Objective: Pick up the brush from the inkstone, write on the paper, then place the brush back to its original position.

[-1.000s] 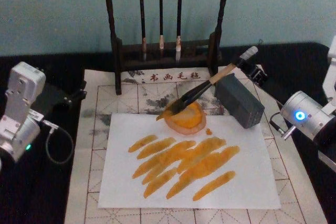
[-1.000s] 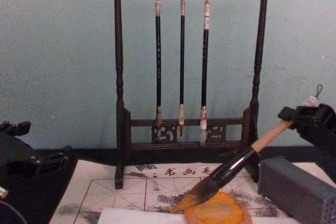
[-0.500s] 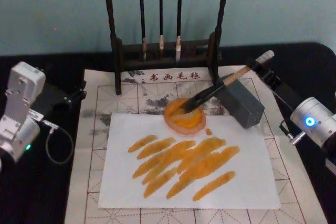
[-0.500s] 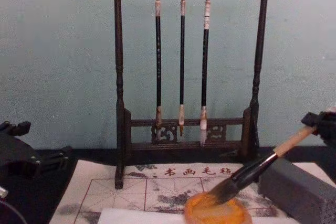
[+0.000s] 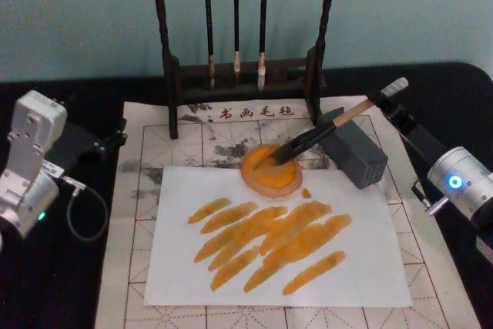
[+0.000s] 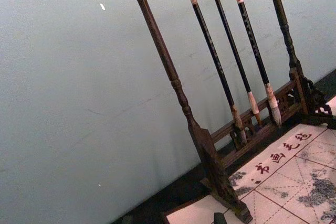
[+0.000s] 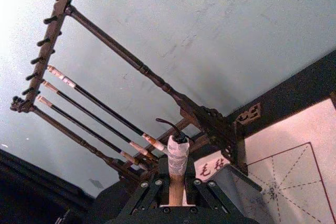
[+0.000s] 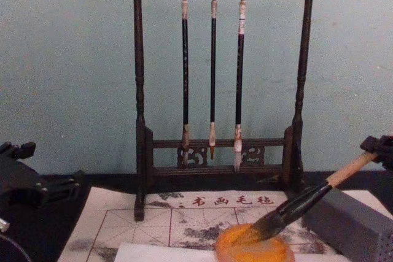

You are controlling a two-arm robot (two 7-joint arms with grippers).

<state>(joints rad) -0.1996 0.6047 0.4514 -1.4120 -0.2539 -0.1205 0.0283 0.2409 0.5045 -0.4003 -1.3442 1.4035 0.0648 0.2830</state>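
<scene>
Nearest me, the paper [image 5: 362, 267] carries orange strokes. At its far edge sits the inkstone [image 5: 271, 180]. The brush [image 5: 308, 139] has its bristles in the dish, and its handle slants up over a grey block [image 5: 358, 158]. My right gripper [image 5: 383, 102] is clamped on the handle's upper end. The left gripper [image 5: 104, 140] is parked at the left. The brush rack [image 5: 168, 75] stands farthest.

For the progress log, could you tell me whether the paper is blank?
No, the paper bears many orange strokes across its middle.
</scene>
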